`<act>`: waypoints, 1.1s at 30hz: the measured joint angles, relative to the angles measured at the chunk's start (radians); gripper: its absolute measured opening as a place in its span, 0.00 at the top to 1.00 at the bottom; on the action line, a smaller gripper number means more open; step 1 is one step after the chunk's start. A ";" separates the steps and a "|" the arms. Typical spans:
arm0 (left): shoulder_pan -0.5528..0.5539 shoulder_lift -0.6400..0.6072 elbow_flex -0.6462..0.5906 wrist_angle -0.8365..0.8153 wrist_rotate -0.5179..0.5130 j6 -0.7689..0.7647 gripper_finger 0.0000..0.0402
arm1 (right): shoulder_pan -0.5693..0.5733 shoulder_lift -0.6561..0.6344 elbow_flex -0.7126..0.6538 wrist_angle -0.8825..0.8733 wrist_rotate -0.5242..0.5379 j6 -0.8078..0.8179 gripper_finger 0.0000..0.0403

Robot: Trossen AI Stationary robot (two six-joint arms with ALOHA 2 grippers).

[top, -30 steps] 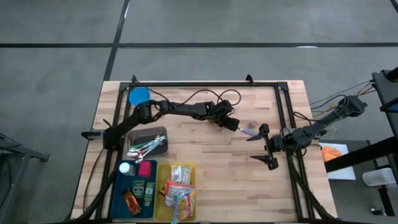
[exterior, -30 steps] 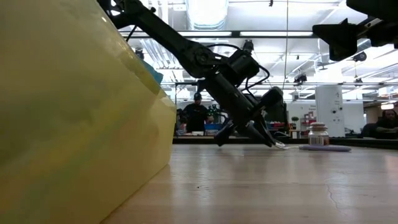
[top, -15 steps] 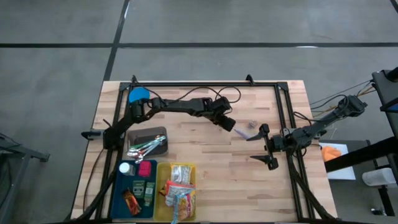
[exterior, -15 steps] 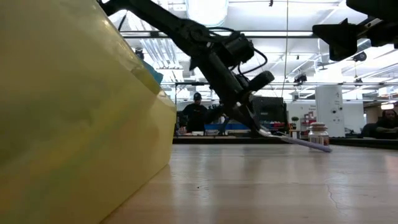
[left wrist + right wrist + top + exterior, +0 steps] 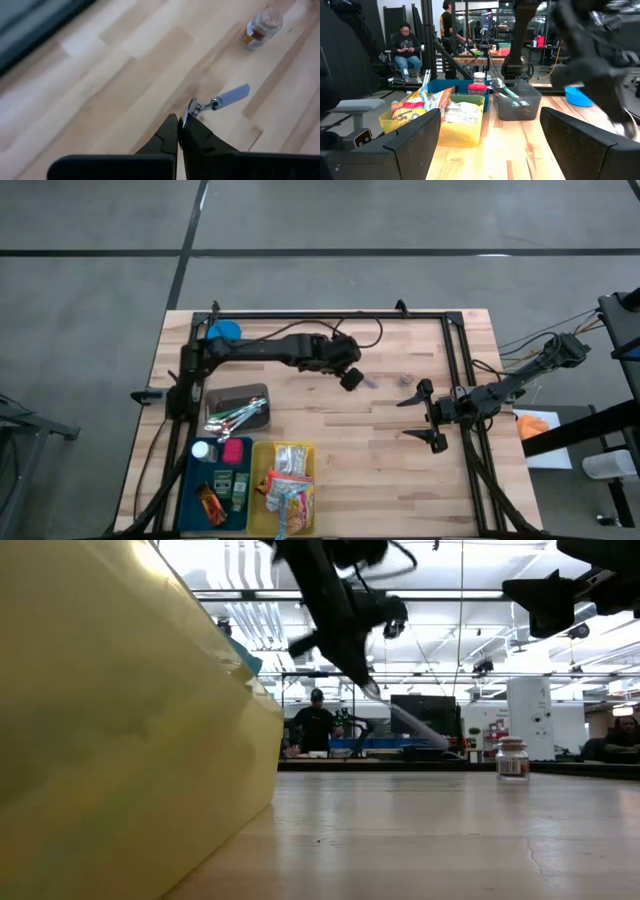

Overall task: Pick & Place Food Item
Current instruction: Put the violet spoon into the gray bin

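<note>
My left gripper (image 5: pixel 351 379) hangs over the middle of the table, shut on a slim utensil (image 5: pixel 368 383) with a metal end and a lilac handle. In the low view the gripper (image 5: pixel 362 682) is high above the wood and the utensil (image 5: pixel 420 725) slants down from it. A small glass jar (image 5: pixel 406 377) with a label stands upright on the wood just right of the gripper, and it also shows in the low view (image 5: pixel 512 760). My right gripper (image 5: pixel 416 418) waits open near the table's right side. My left gripper pinches the utensil's metal end (image 5: pixel 192 106) between its two fingertips (image 5: pixel 170 131). The fingers slant down from above. The lilac handle (image 5: pixel 235 94) sticks out beyond the fingertips. The utensil slants downward, lifted clear of the table.
At the near left stand a grey bin of cutlery (image 5: pixel 238 408), a blue bin of small items (image 5: pixel 222 480) and a yellow bin of snack packets (image 5: pixel 285 490); the yellow bin's wall (image 5: pixel 120 740) fills the low view's left. A blue bowl (image 5: pixel 222 332) sits far left. People show beyond the table.
My left gripper has risen and drawn back toward the table's left, rolling its wrist, still shut. The utensil, whose handle end lay on the wood by the jar, now hangs slanted and clear of the table. The jar has stayed put.
</note>
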 joint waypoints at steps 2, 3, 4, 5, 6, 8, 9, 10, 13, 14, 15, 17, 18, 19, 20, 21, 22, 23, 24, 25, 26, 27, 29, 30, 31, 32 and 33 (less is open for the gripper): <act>-0.021 -0.039 -0.015 -0.034 -0.052 0.005 0.99 | 0.000 0.000 0.000 0.000 0.000 0.000 0.16; -0.032 -0.063 -0.031 -0.034 -0.075 0.005 0.99 | 0.000 0.000 0.000 0.000 0.000 0.000 0.16; -0.041 -0.092 -0.053 -0.032 -0.095 0.005 0.99 | 0.000 0.000 0.000 0.000 0.000 0.000 0.16; -0.050 -0.121 -0.080 -0.032 -0.113 0.004 0.99 | 0.000 0.000 0.000 0.000 0.000 0.000 0.16; -0.058 -0.151 -0.108 -0.028 -0.130 0.004 0.99 | 0.000 0.000 0.000 0.000 0.000 0.000 0.16; -0.073 -0.213 -0.174 -0.017 -0.157 -0.005 0.99 | 0.000 0.000 0.000 -0.001 0.000 0.000 0.16; -0.080 -0.246 -0.210 -0.013 -0.167 -0.012 0.99 | 0.000 0.000 0.000 0.000 0.000 0.000 0.16; -0.087 -0.279 -0.247 -0.009 -0.178 -0.027 0.99 | 0.000 0.000 0.000 0.000 0.000 0.000 0.16; -0.109 -0.379 -0.356 0.001 -0.201 -0.075 0.99 | 0.000 0.000 0.000 0.000 0.000 0.000 0.16; -0.118 -0.415 -0.388 0.003 -0.207 -0.095 0.99 | 0.000 0.000 0.000 0.000 0.000 0.000 0.16; -0.129 -0.448 -0.421 0.004 -0.212 -0.123 0.99 | 0.000 0.000 0.000 0.000 0.000 0.000 0.16; -0.156 -0.518 -0.482 0.002 -0.237 -0.196 0.99 | 0.000 -0.001 0.000 0.000 0.000 0.000 0.16; -0.173 -0.552 -0.509 0.002 -0.261 -0.236 0.99 | 0.000 -0.001 0.000 0.000 0.000 0.000 0.16; -0.193 -0.588 -0.536 0.000 -0.286 -0.274 0.99 | 0.000 -0.001 0.000 0.002 0.000 0.000 0.16; -0.214 -0.620 -0.559 -0.002 -0.314 -0.308 0.99 | 0.000 -0.001 0.000 0.001 0.000 0.000 0.16; -0.236 -0.655 -0.582 -0.003 -0.342 -0.341 0.99 | 0.000 -0.001 0.000 0.001 0.000 0.000 0.16; -0.260 -0.685 -0.601 -0.009 -0.369 -0.375 0.99 | 0.000 -0.001 0.000 0.000 0.000 0.000 0.16; -0.284 -0.713 -0.617 -0.022 -0.394 -0.411 0.99 | 0.000 -0.001 0.000 0.000 0.000 0.000 0.16; -0.310 -0.739 -0.630 -0.035 -0.420 -0.445 0.99 | 0.000 -0.001 0.000 0.001 0.000 0.000 0.16; -0.335 -0.760 -0.640 -0.053 -0.445 -0.482 0.99 | 0.000 -0.001 0.000 0.000 0.000 0.000 0.16; -0.361 -0.780 -0.648 -0.073 -0.471 -0.523 0.99 | 0.000 -0.001 0.000 0.001 0.000 0.000 0.16; -0.386 -0.796 -0.653 -0.099 -0.493 -0.564 0.99 | 0.000 -0.001 0.000 0.000 0.000 0.000 0.16; -0.433 -0.816 -0.654 -0.164 -0.531 -0.651 0.99 | 0.000 -0.001 0.000 0.000 0.000 0.000 0.16; -0.455 -0.820 -0.652 -0.204 -0.539 -0.696 0.99 | 0.000 0.000 0.000 0.000 0.000 0.000 0.16; -0.476 -0.821 -0.649 -0.243 -0.544 -0.741 0.99 | 0.000 -0.001 0.000 0.000 0.000 0.000 0.16; -0.495 -0.821 -0.646 -0.280 -0.546 -0.789 0.99 | 0.000 -0.001 0.000 0.000 0.000 0.000 0.16; -0.516 -0.821 -0.645 -0.312 -0.549 -0.843 0.99 | 0.000 0.000 0.000 0.000 0.000 0.000 0.16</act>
